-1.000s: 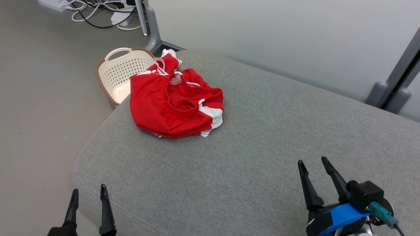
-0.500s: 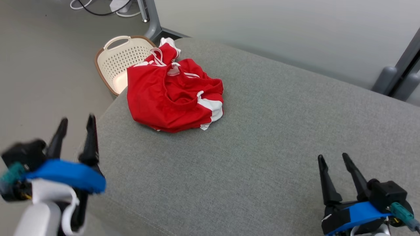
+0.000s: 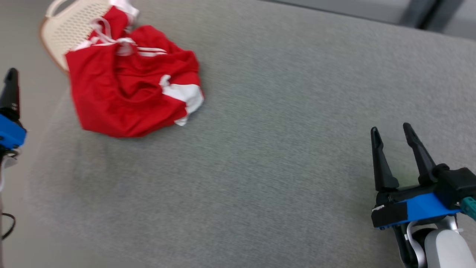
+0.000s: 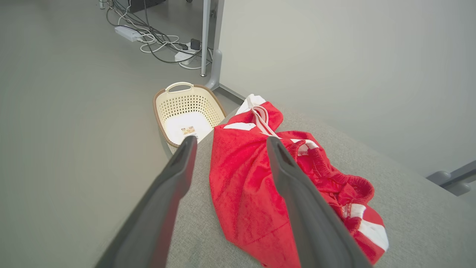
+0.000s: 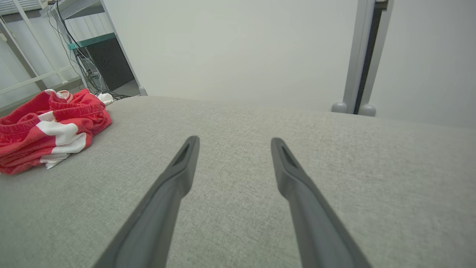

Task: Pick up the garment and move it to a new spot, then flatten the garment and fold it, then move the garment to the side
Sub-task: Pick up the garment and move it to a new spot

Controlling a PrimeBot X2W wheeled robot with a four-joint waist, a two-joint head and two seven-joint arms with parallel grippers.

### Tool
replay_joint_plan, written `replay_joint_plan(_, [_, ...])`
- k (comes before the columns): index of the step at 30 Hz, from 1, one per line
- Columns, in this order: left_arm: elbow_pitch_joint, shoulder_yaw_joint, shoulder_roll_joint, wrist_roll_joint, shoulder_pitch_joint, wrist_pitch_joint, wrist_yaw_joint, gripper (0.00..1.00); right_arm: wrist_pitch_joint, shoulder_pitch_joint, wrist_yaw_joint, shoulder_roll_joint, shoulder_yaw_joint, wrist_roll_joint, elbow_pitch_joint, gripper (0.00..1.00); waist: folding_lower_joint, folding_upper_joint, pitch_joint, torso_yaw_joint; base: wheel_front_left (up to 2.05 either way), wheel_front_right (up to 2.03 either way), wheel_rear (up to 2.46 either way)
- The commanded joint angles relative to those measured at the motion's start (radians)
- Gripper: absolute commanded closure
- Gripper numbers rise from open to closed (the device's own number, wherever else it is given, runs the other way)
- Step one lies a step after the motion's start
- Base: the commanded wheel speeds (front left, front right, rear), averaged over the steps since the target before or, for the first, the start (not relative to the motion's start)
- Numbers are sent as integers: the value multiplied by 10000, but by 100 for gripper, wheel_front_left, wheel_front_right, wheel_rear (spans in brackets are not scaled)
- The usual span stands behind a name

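While garment (image 3: 130, 93) lies crumpled at far-left corner of cushion (image 3: 260, 178) | left gripper (image 4: 231, 140), right gripper (image 3: 389, 128): jaws apart, empty | pickup, flattening, folding pending

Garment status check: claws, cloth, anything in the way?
Left claw open, pointing toward red garment; right claw open above grey cushion. Garment crumpled, untouched, at cushion's corner. Basket on floor beyond it; nothing blocking.

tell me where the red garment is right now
In the head view the red garment lies crumpled at the upper left, on the far left corner of the grey cushion, beside the cream basket.
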State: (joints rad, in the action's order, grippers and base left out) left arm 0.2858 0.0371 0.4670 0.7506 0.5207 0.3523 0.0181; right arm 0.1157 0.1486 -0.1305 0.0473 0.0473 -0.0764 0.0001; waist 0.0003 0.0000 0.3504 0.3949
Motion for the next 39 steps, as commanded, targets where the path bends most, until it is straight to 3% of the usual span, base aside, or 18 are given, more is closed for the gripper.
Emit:
replay_joint_plan(1, [152,109,120,92,224,100,57,0,19,181,-5,52,25,36,-84,0,-3,0,1024,-1047,0,0,0])
replay_joint_plan(11, [1118,1118,1391,656,-69,984,272,0,434,549,-5,45,167,-331,-94,0,-3,0,2094,-2811,0,0,0])
replay_joint_plan(19, [1657,900,1692,622,-621,2148,787,0,662,614,-3,48,38,-546,196,0,-3,0,2109,-3304,0,0,0])
replay_joint_plan(20, [1726,806,1763,571,-710,2372,866,34,683,605,-3,46,9,-558,242,0,-3,0,2036,-3324,0,0,0])
replay_joint_plan(21, [1747,755,1794,537,-750,2493,924,100,718,588,-3,45,-17,-580,277,0,-3,0,1961,-3329,0,0,0])
replay_joint_plan(33, [833,699,2188,572,-928,2706,552,100,988,242,-5,48,-238,-940,921,0,-3,0,365,-3079,0,0,0])
replay_joint_plan(39, [-508,172,2802,-28,-387,2818,244,100,1141,-147,-5,48,-334,-1235,1421,0,-3,0,-982,-2973,0,0,0])
